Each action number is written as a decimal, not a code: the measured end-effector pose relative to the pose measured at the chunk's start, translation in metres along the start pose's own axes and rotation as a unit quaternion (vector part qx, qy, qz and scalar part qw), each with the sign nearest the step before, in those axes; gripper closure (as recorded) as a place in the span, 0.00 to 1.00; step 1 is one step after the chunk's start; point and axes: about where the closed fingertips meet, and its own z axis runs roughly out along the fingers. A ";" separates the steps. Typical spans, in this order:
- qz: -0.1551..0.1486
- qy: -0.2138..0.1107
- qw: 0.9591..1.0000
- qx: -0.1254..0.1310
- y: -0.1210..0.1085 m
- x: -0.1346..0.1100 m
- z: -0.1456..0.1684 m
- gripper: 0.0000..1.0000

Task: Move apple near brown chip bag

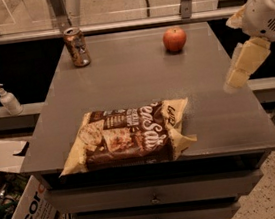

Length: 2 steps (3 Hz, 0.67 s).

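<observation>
The apple (174, 39), small, round and red-orange, sits on the grey table (129, 82) at the far right. The brown chip bag (131, 135), large and crinkled with cream edges and white lettering, lies flat at the table's front edge, left of centre. My gripper (236, 79) hangs from the arm at the right, above the table's right edge. It is well to the right of the apple and nearer the camera, and it holds nothing that I can see.
A brownish drink can (77, 47) stands at the table's far left corner. A soap dispenser (8, 100) sits on a ledge to the left. A cardboard box (20, 217) stands on the floor at the lower left. Drawers (154, 197) are below the tabletop.
</observation>
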 end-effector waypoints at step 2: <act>0.022 -0.087 0.996 0.013 -0.067 0.001 0.050 0.00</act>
